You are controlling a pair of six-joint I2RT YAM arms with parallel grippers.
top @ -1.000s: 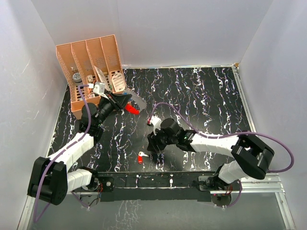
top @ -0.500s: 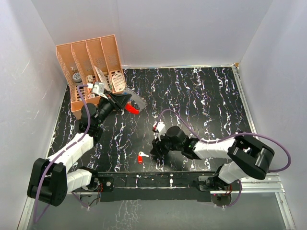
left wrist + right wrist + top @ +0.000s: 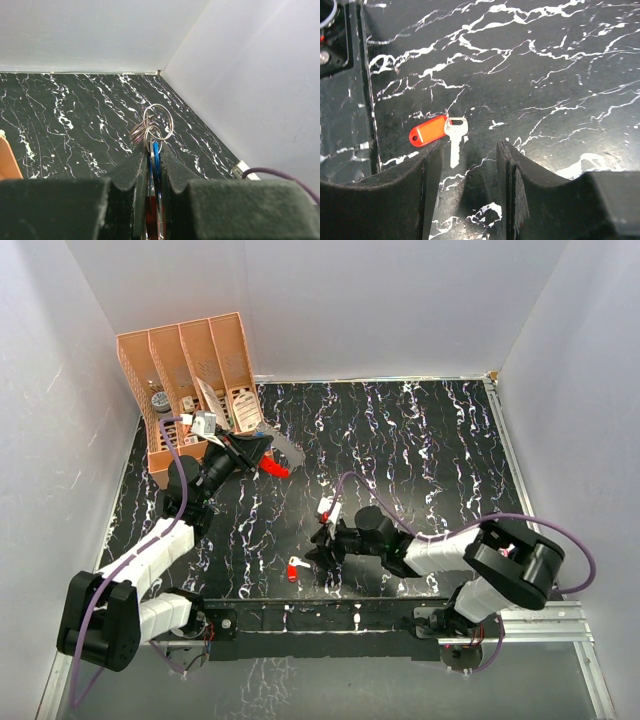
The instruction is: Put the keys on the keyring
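Observation:
A silver key with a red plastic tag lies flat on the black marbled table, near the front edge [image 3: 293, 567]. My right gripper [image 3: 469, 156] stands open just over it, the blade by its left finger; in the top view this gripper [image 3: 318, 552] sits right of the key. At the back left, my left gripper [image 3: 256, 454] is shut on the keyring [image 3: 274, 469], a red strip with a greyish band. In the left wrist view silver split rings [image 3: 159, 121] stick out past the shut gripper [image 3: 154, 146], with a blue piece [image 3: 156, 156] pinched inside.
An orange slotted organiser [image 3: 190, 365] holding small items stands at the back left, close behind the left gripper. White walls enclose the table on three sides. The arms' base rail [image 3: 330, 616] runs along the near edge. A purple cable [image 3: 400, 512] loops over the right arm.
My right gripper has turned almost in place over the red-tagged key. The left gripper holds the keyring in the same place.

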